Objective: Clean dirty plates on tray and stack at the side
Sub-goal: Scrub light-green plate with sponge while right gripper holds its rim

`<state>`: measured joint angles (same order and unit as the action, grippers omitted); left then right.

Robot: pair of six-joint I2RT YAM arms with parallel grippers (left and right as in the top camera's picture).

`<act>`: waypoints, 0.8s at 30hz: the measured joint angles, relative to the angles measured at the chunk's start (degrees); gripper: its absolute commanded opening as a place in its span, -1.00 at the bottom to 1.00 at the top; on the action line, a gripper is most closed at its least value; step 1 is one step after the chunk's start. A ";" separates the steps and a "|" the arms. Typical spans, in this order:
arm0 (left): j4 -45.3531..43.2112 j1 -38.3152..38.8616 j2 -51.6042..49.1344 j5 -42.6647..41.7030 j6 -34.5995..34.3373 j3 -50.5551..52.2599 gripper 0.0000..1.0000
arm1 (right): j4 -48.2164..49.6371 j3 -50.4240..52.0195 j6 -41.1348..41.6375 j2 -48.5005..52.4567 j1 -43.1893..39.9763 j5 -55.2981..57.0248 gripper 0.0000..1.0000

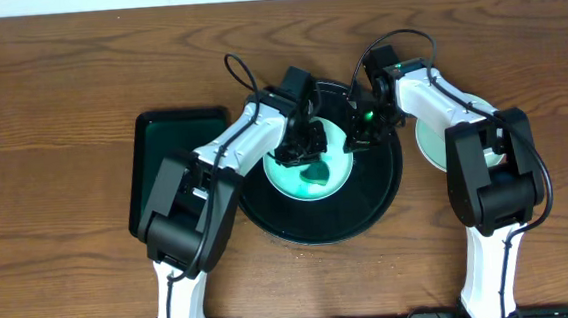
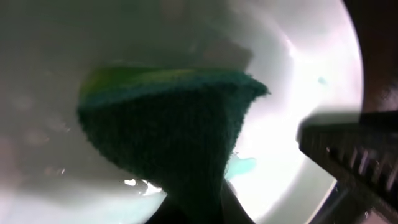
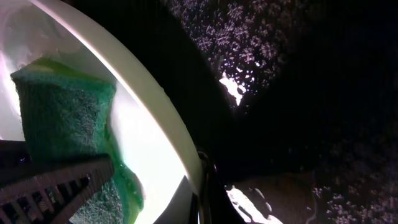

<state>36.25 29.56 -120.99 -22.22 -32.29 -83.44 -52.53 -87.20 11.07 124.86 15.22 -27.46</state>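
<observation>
Wood-grain table (image 1: 59, 95) fills my overhead feed. At far left sits a rectangular black tray (image 1: 160, 183) that has no part in this job.

Next over, my left gripper (image 1: 296, 150) is down on the dirty plate (image 1: 284, 182), closed on a green sponge (image 2: 168, 124). Its wrist camera shows the sponge face pressed to the plate, with a pale teal smear (image 2: 244, 167) just beside it. The plate lies inside the round black tray (image 1: 377, 198), slightly toward the far rim.

On the plate's right edge is my right gripper (image 1: 365, 128). One ridged finger (image 3: 56, 180) lies over the plate's inner face near the sponge. The other finger is hidden, so I cannot tell whether it is truly clamping the rim, though bracing the plate looks like its purpose.

I judge this to be the wiping step, partway through. Next I want short strokes across the leftover smear, with the rim held steady so the plate does not skate.

Further right, off the tray, a pale plate (image 1: 431, 139) sits half under the right arm. I cannot tell whether it is one or a stack. The two grippers are close together, so crowding is my main worry.
</observation>
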 measured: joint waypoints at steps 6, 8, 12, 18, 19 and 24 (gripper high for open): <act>5.92 -1.38 0.02 8.72 -6.91 -2.51 -0.86 | -0.35 0.17 -0.22 0.00 0.02 -0.42 -0.98; 9.97 -3.54 0.02 12.11 -7.85 -3.41 -0.86 | -0.37 0.24 -0.22 0.00 0.02 -0.63 -0.98; 14.34 -6.10 0.11 13.49 -8.17 -3.82 -0.86 | -0.28 0.33 -0.22 0.00 0.00 -0.94 -0.98; 9.68 -5.75 0.44 3.26 0.85 -1.51 -0.86 | -0.24 0.37 -0.22 0.00 0.00 -1.01 -0.97; 8.70 -5.75 0.48 1.05 2.89 -0.98 -0.86 | -0.24 0.37 -0.22 0.00 0.00 -1.01 -0.98; 5.18 -3.69 0.48 -5.77 10.82 0.52 -0.86 | -0.24 0.37 -0.26 0.00 0.00 -1.03 -0.98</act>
<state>41.43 25.87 -120.51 -27.99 -21.47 -82.91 -52.77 -86.83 10.81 124.86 15.22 -28.49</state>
